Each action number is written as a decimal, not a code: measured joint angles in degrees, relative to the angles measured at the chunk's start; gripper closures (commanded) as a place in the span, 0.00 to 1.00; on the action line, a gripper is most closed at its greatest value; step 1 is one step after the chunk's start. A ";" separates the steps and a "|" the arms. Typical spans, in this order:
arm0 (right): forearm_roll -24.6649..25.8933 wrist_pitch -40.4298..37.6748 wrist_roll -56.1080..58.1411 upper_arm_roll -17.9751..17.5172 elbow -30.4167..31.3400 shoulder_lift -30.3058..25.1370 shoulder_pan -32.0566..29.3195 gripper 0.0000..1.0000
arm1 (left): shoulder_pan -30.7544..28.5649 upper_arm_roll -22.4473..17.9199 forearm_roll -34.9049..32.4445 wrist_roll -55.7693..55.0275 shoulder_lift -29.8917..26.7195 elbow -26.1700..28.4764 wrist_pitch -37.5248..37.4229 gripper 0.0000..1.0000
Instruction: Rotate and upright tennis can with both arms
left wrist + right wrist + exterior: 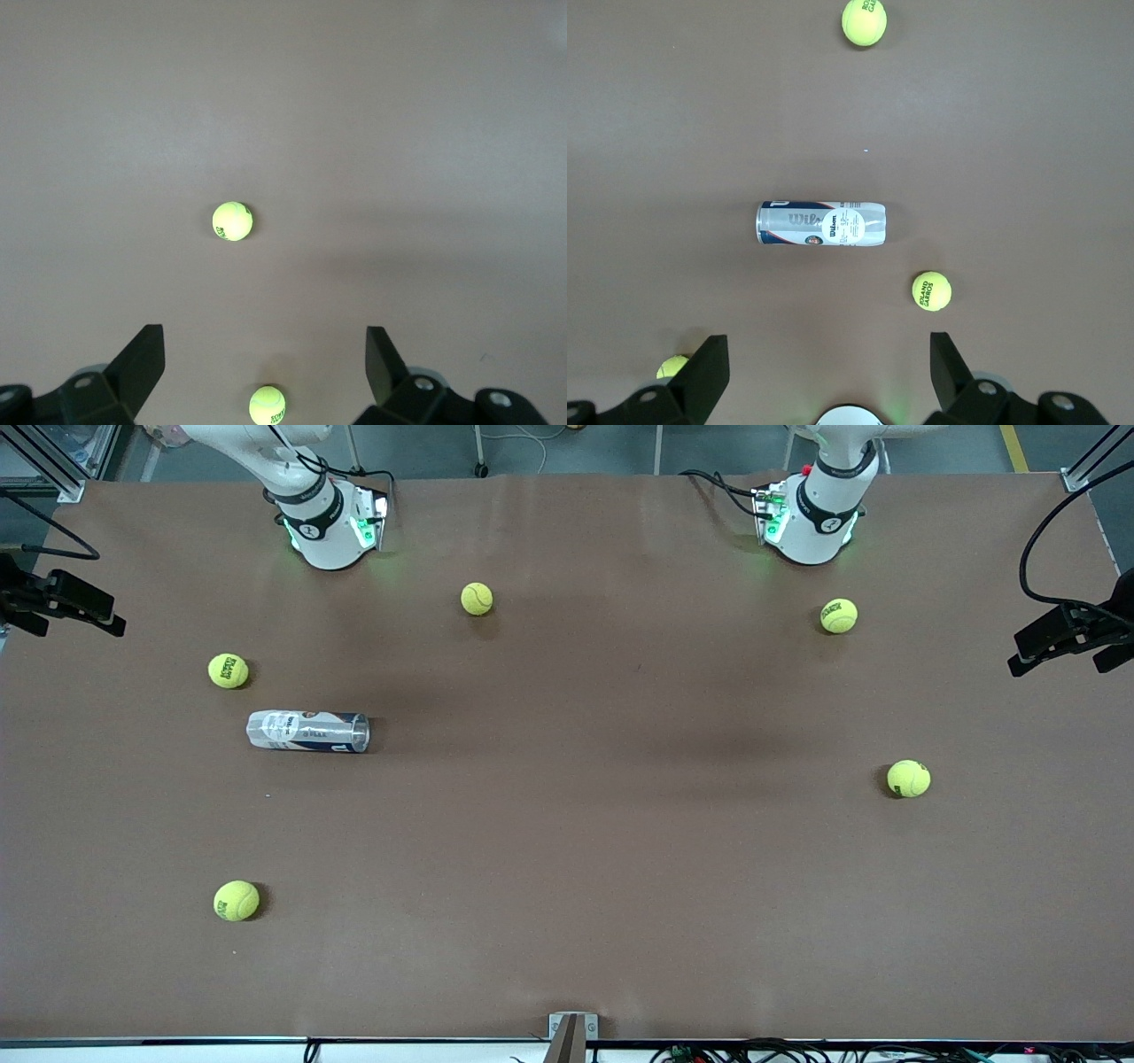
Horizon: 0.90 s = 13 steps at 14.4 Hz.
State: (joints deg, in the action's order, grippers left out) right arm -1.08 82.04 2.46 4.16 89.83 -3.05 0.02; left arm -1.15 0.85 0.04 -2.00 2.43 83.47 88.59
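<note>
The tennis can (307, 731) lies on its side on the brown table, toward the right arm's end and nearer to the front camera than the right arm's base (323, 522). It is a clear tube with a navy-and-white label, also seen in the right wrist view (821, 223). My right gripper (828, 354) hangs high off to the side of its own base, open and empty, well apart from the can. My left gripper (264, 354) hangs high over the table by the left arm's base (815, 514), open, with nothing between its fingers. Both hands show in the front view.
Several yellow-green tennis balls lie scattered: one beside the can (229, 670), one between the bases (477, 599), one by the left arm's base (838, 615), one at the left arm's end (909, 779), one near the front edge (236, 900). My black grippers hang at both table ends.
</note>
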 measured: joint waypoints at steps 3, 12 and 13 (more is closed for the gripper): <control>0.17 0.17 1.38 0.00 0.00 -0.02 0.00 0.00 | 0.00 0.00 0.00 0.00 0.00 -0.01 0.00 0.00; 0.39 1.36 1.67 0.33 -0.26 1.41 -0.43 0.00 | -0.01 0.00 0.00 0.00 0.00 -0.03 0.00 0.00; 0.40 1.84 1.67 0.48 -0.18 2.66 -0.83 0.00 | -0.02 0.00 0.00 0.00 0.00 -0.04 0.00 0.00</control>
State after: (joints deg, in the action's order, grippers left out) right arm -0.69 83.87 4.14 4.64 89.64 -0.38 -0.81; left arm -1.17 0.85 0.04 -2.00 2.43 83.43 88.59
